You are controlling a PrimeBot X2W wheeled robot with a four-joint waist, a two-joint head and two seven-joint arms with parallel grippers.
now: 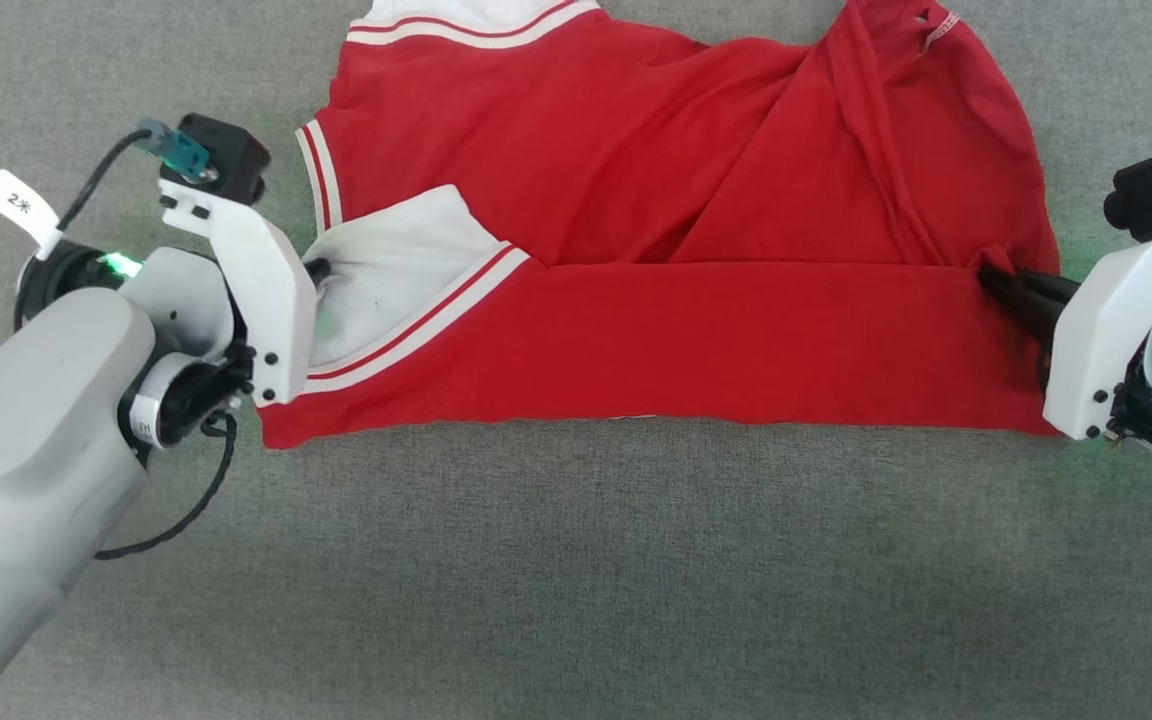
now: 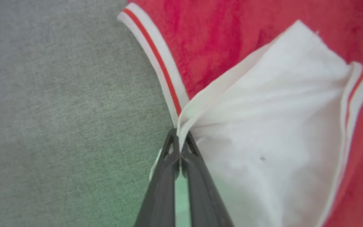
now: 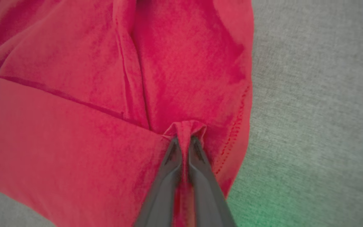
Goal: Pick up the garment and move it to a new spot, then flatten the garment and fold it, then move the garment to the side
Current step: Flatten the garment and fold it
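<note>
The garment [image 1: 676,260], a red shirt with white sleeves and striped trim, lies spread across the grey surface with its near part folded over in a straight band. My left gripper [image 1: 318,270] is shut on the white sleeve [image 2: 263,126] at the garment's left side, its dark fingers [image 2: 169,170] pinching the fabric edge. My right gripper [image 1: 994,275] is shut on a pinch of red cloth [image 3: 184,127] at the right end of the fold; its fingers [image 3: 172,176] stand nearly together around it. The lettering is hidden.
Grey fabric surface [image 1: 576,580] stretches wide in front of the garment and to both sides. A black cable [image 1: 186,510] loops beside my left forearm. The garment's far edge runs out of the top of the head view.
</note>
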